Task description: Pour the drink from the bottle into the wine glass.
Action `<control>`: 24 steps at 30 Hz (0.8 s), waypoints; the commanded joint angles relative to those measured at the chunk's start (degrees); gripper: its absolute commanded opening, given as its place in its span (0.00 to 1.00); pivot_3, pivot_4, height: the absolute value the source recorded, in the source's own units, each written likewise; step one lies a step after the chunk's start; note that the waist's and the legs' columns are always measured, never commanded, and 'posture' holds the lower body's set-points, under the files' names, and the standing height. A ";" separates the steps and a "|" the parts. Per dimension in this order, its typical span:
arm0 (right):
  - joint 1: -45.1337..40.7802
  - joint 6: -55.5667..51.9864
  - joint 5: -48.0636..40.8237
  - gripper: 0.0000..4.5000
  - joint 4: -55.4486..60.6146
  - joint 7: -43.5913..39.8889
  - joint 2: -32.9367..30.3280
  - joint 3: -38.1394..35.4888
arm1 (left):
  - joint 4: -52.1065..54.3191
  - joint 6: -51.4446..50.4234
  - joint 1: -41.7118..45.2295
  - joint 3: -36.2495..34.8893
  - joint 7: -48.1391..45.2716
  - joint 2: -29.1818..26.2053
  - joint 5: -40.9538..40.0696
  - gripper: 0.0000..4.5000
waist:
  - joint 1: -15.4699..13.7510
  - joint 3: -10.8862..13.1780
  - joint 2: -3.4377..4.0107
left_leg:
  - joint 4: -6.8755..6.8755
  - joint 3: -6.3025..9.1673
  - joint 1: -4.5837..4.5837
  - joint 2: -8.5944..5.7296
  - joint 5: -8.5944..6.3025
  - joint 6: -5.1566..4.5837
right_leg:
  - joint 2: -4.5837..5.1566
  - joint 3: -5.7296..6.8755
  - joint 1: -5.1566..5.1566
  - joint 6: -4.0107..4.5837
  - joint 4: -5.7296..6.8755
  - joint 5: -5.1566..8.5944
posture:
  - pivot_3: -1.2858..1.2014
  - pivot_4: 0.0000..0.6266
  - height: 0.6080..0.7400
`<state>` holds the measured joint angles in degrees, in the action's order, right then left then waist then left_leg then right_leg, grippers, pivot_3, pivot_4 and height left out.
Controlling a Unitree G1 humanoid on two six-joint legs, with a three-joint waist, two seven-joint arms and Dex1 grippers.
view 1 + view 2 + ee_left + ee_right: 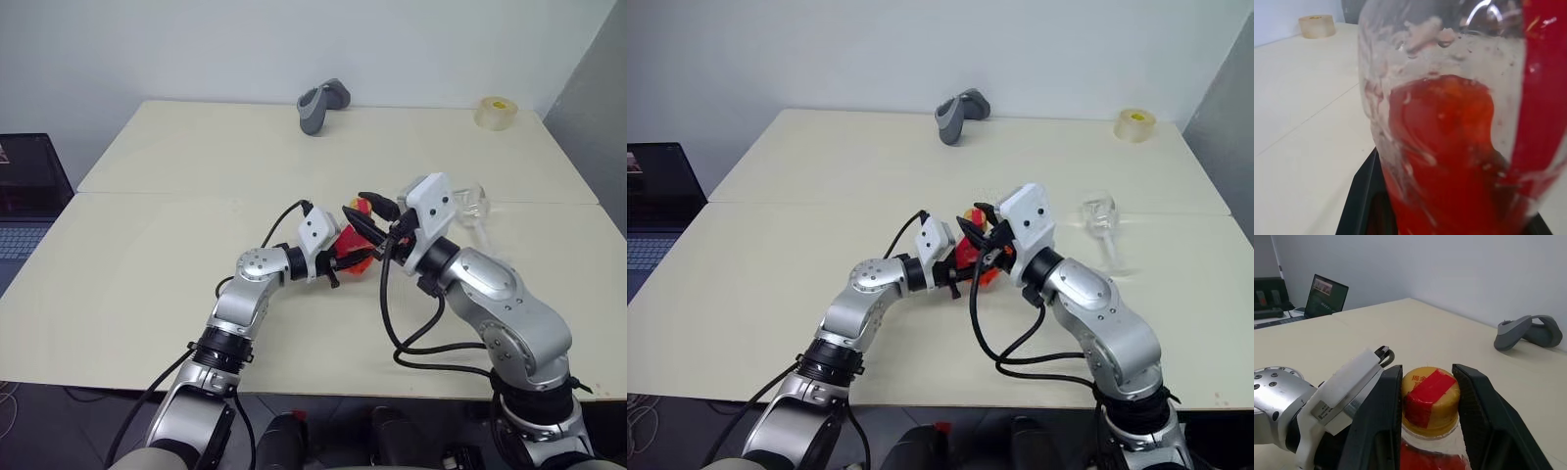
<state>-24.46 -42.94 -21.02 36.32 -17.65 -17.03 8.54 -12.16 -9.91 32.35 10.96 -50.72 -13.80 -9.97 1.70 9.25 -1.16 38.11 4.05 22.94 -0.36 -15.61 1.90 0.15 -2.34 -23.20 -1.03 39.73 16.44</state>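
The bottle [1427, 431], roughly half full of red-orange drink [1449, 156], is clamped in the left pincer [345, 257], while the right pincer [1427, 401] has its fingers astride the yellow cap [1429, 399], one touching, one just beside. If that hold is loose, twisting could slip or tip the bottle. The empty wine glass [1101, 225] stands on the surface [196, 176] beyond the right pincer.

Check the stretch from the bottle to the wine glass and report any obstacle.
Nothing visible stands on the table between the bottle and the wine glass. The cap remains on, between the right gripper fingers, blocking any pour.
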 commanded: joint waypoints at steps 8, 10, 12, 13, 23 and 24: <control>-9.10 9.32 -7.82 0.27 -22.90 -37.31 -13.72 0.49 | 6.85 0.27 -0.83 3.42 -11.55 -4.80 -3.05 0.28 | 0.22 0.07 0.09 | -0.05 -0.12 -0.12 0.01 0.00 -0.05 | -0.12 0.10 0.05 0.01 -0.02 0.00 | 0.52 0.24 1.00; -13.06 10.63 -6.90 0.27 -29.69 -42.68 -15.47 1.48 | 6.65 1.31 -0.77 3.90 -12.91 -5.65 -2.60 0.27 | 0.24 0.08 0.09 | -0.06 -0.08 -0.11 0.05 0.00 -0.06 | -0.14 0.12 0.04 0.02 -0.04 0.00 | 0.52 0.24 1.00; -15.71 12.03 -6.16 0.27 -33.37 -45.45 -16.14 1.89 | 6.26 1.68 -0.70 3.89 -13.09 -5.95 -2.31 0.27 | 0.19 0.08 0.09 | -0.07 -0.08 -0.11 0.05 0.00 -0.06 | -0.15 0.12 0.04 0.03 -0.03 0.01 | 0.52 0.24 1.00; -16.44 12.32 -6.15 0.27 -33.88 -46.07 -16.23 1.90 | 5.98 1.75 -0.65 3.72 -12.77 -5.95 -2.16 0.27 | 0.13 0.08 0.09 | -0.06 -0.06 -0.08 0.06 0.00 -0.06 | -0.13 0.10 0.04 0.03 -0.05 0.01 | 0.52 0.24 1.00; -8.60 7.67 -10.77 0.74 -17.64 -33.66 -12.60 -5.05 | 0.88 2.73 0.99 -1.11 1.03 -1.15 0.08 0.26 | -0.35 0.08 0.07 | 0.06 0.08 0.06 -0.01 0.01 -0.04 | 0.06 0.08 0.05 0.03 -0.07 0.00 | 0.52 0.24 1.00; -7.06 7.13 -11.19 0.82 -15.14 -31.42 -11.84 -5.80 | 0.70 3.03 1.07 -1.26 1.83 -0.86 0.25 0.26 | -0.32 0.08 0.08 | 0.05 0.06 0.06 0.00 0.01 -0.04 | 0.05 0.05 0.04 0.03 -0.06 0.00 | 0.52 0.24 1.00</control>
<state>-32.44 -35.08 -30.47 15.85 -51.98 -29.44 4.90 -11.97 -8.37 32.02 11.84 -51.19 -15.19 -9.67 1.38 9.33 -1.08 38.14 4.09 23.00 -0.37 -15.61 1.85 0.21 -2.31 -23.16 -1.01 39.67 16.44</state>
